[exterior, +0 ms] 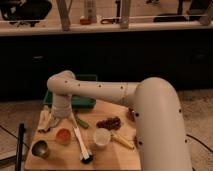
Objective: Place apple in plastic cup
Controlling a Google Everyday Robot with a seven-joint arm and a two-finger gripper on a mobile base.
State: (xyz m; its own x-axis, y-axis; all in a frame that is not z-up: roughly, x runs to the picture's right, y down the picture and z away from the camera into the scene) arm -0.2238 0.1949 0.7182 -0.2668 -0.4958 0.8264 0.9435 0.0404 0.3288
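The apple (pixel 63 135) is a small orange-red round on the wooden table (pixel 115 157), at the left. A faint pale rim shows around it. I cannot tell whether that rim is the plastic cup, but a translucent cup shows mid-table. My gripper (pixel 60 121) hangs from the white arm (pixel 95 91) just above and behind the apple, pointing down. The wrist hides most of it.
A translucent white cup (pixel 101 137) stands mid-table. A shiny metal cup (pixel 40 148) is at the front left. Dark red grapes (pixel 109 122), a brush (pixel 83 148), yellow sticks (pixel 123 141) and a green tray (pixel 82 101) lie around.
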